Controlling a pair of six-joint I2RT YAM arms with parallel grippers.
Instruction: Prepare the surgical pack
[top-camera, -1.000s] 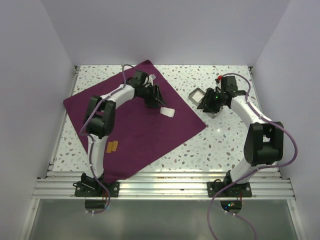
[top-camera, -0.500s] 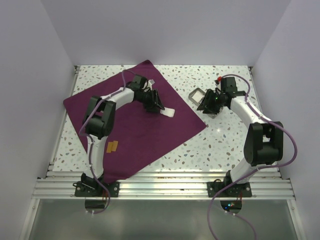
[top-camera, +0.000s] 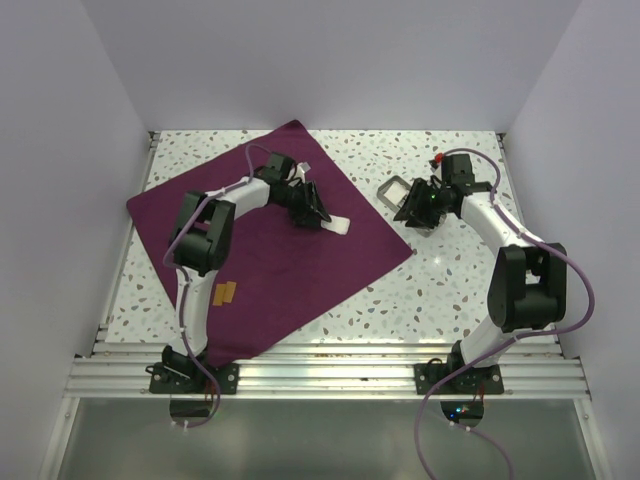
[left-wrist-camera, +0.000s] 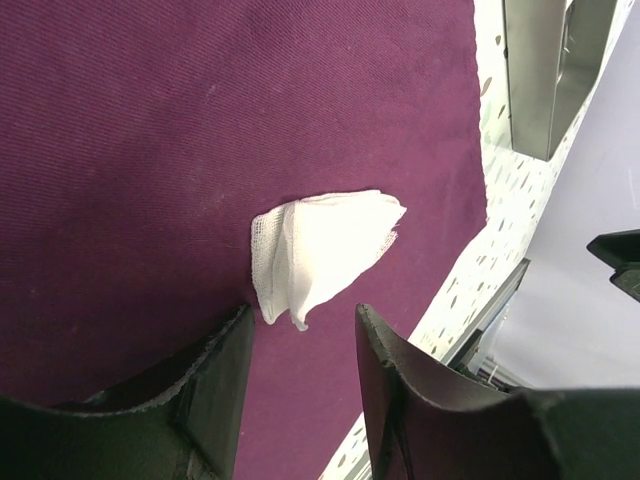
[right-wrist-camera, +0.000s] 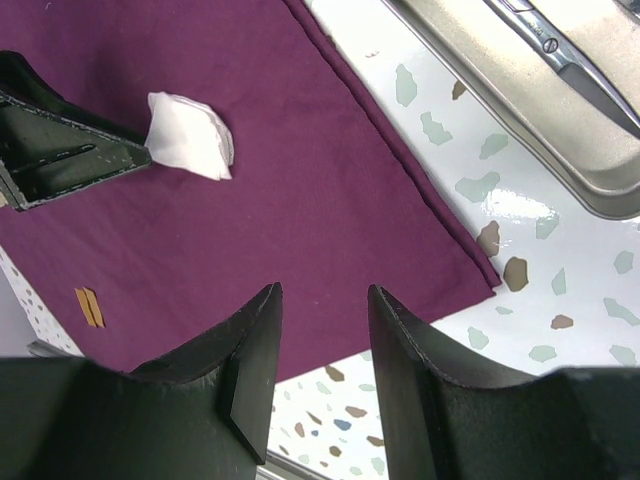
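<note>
Purple cloth (top-camera: 270, 270): spread flat and unfolded, turned like a diamond, on the left and middle of the tabletop (top-camera: 450, 270); right corner reaching toward the metal tray (top-camera: 392, 190).
Gauze pad (left-wrist-camera: 325, 245): small, white, folded loosely; lying on the cloth toward its right side, one corner pointing into the gap of the left pincer (left-wrist-camera: 302, 318).
Risk, gauze: likely to be nudged along the cloth or unfolded if closed on by only that corner; too shallow a reach would cause it.
Risk, cloth: a low closing could pinch the fabric together with the pad and drag up a wrinkle, spoiling the flat sheet.
Risk, arms: right pincer (top-camera: 412, 205) close by over the tray, so a reach toward the cloth's right corner could crowd the left arm.
Left pincer: low over the cloth, jaws partly apart, gripping nothing; whether the tips touch the fabric, not clear.
Right pincer: hanging above the tray's near edge and bare tabletop, jaws partly apart, nothing between them, touching nothing visible.
Metal tray: right of the cloth, apart from it, a steel tool (right-wrist-camera: 560, 55) lying inside.
</note>
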